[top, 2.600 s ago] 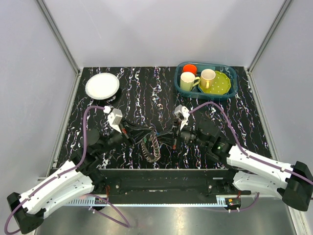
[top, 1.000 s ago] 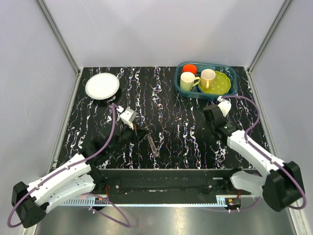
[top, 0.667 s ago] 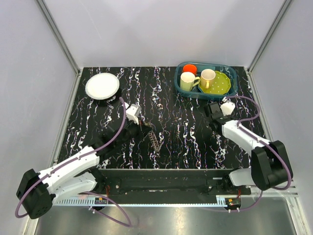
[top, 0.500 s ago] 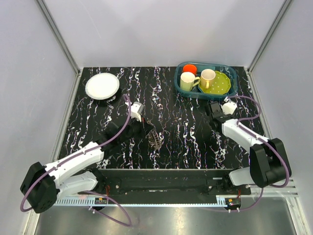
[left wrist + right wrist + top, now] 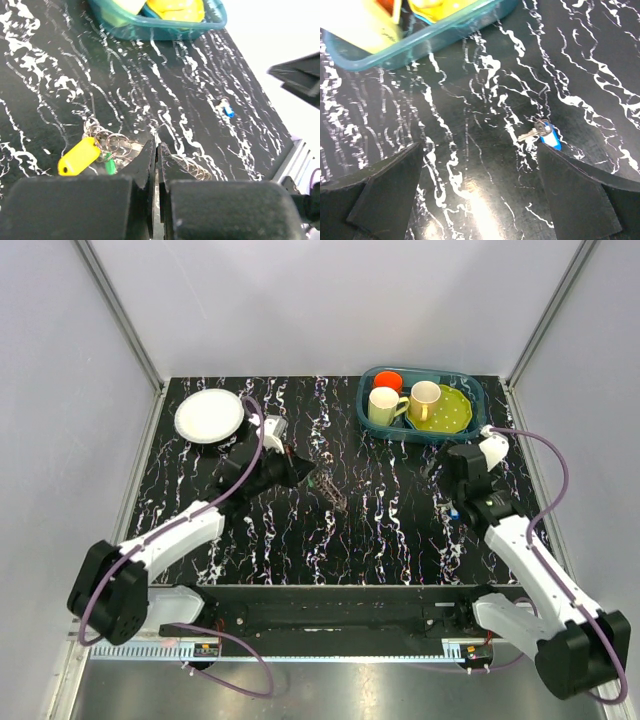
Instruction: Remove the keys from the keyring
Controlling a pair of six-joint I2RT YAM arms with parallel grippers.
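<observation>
My left gripper [image 5: 303, 476] is shut on the keyring [image 5: 328, 486] and holds it just above the table, right of the white plate. In the left wrist view the jaws [image 5: 156, 148] are pressed together, with wire coils of the keyring [image 5: 194, 169] on their right. On their left hang small rings with a yellow tag [image 5: 77, 156] and a green tag [image 5: 109, 164]. One key with a blue tag [image 5: 546, 134] lies loose on the table [image 5: 455, 514] by itself. My right gripper [image 5: 480, 160] hovers over it, open and empty [image 5: 458, 488]. The loose key lies near its right finger [image 5: 580, 195].
A teal basket [image 5: 476, 426] with two mugs, an orange cup and a yellow-green dish stands at the back right, just beyond my right gripper. A white plate [image 5: 209, 416] sits at the back left. The black marbled table ends at metal posts and grey walls.
My left gripper carried the keyring from the front middle back toward the white plate. My right gripper opened, and the blue-tagged key now lies on the table under it.
</observation>
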